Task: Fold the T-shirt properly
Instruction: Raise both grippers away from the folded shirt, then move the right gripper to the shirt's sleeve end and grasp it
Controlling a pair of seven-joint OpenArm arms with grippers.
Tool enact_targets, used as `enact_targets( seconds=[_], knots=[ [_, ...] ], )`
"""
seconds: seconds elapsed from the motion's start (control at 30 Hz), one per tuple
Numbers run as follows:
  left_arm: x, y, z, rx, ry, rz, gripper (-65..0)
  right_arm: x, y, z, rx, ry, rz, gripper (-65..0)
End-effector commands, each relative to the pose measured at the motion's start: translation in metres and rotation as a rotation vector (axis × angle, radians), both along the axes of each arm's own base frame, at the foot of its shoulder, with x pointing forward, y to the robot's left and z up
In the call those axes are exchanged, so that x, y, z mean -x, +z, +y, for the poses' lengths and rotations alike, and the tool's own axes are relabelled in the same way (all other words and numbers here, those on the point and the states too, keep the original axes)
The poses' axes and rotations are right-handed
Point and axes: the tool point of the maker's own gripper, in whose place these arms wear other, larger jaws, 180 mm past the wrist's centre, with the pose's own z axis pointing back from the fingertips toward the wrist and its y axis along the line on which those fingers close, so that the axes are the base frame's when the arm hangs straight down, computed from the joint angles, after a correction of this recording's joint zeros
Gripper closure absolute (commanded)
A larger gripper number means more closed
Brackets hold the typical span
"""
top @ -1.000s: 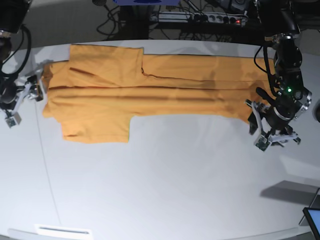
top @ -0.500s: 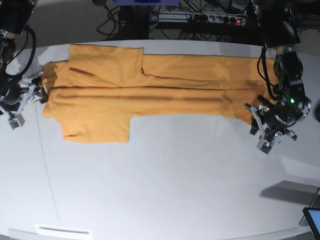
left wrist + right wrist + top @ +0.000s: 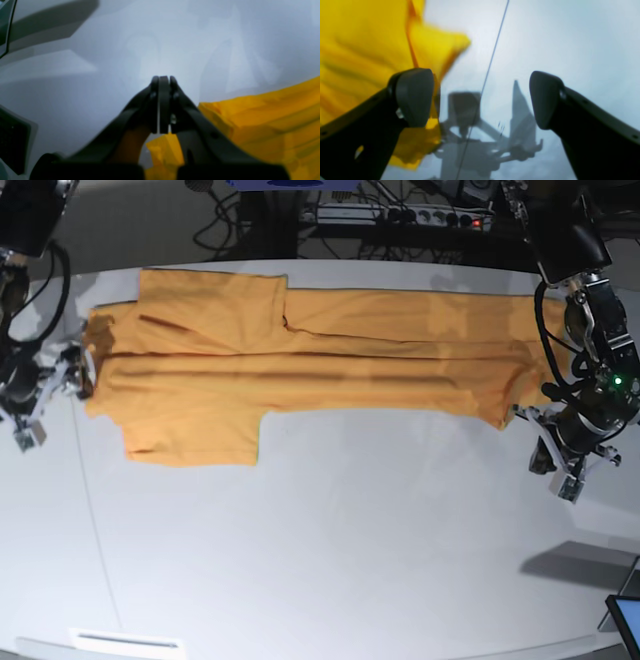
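- Base view showed you the T-shirt point(image 3: 300, 370) stretched in a long band across the far half of the white table point(image 3: 330, 560), sleeves toward your right arm's side, where one folded flap lay over the body and the other stuck out toward the near edge.
- Your left gripper point(image 3: 562, 465) sat at the opposite end of that band, just off the shirt's corner, over bare table.
- Left wrist view gave you the clear call: the left gripper point(image 3: 161, 82) had its two dark jaws pressed flat together, tips over white table with nothing pinched at the tips.
- A scrap of the T-shirt point(image 3: 270, 120) showed behind the closed jaws and beside them; whether any cloth was caught deeper in, you could not tell from that angle.
- Your right gripper point(image 3: 45, 395) stood at the sleeve end, hard against the shirt's edge.
- Right wrist view had the right gripper point(image 3: 482, 100) spread wide, gripping nothing.
- One finger point(image 3: 413, 96) sat in front of the blurred yellow T-shirt point(image 3: 362, 42); the other hung over bare table.
- A thin dark line point(image 3: 492, 57) ran across the table between the two fingers, and the gripper's shadow fell below it.
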Motion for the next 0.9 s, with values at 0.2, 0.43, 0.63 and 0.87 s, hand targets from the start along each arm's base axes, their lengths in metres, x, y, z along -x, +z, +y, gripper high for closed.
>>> enact_targets(
  seconds=[0.2, 0.43, 0.63, 0.87],
  knots=[
    [-0.007, 0.04, 0.035, -0.009, 0.09, -0.117, 0.0, -0.014, 0.025, -0.016, 0.041, 0.006, -0.085, -55.4],
    [-0.01, 0.048, 0.037, -0.019, 0.09, -0.133, 0.0, -0.03, 0.029, 0.014, 0.036, 0.103, -0.106, -55.4],
    [-0.01, 0.046, 0.038, -0.018, 0.092, -0.128, 0.0, -0.057, 0.049, 0.044, 0.053, 0.205, -0.159, -55.4],
    [-0.006, 0.046, 0.045, -0.038, 0.097, -0.117, 0.0, -0.072, 0.033, 0.056, 0.006, 0.223, -0.109, -55.6]
  ],
)
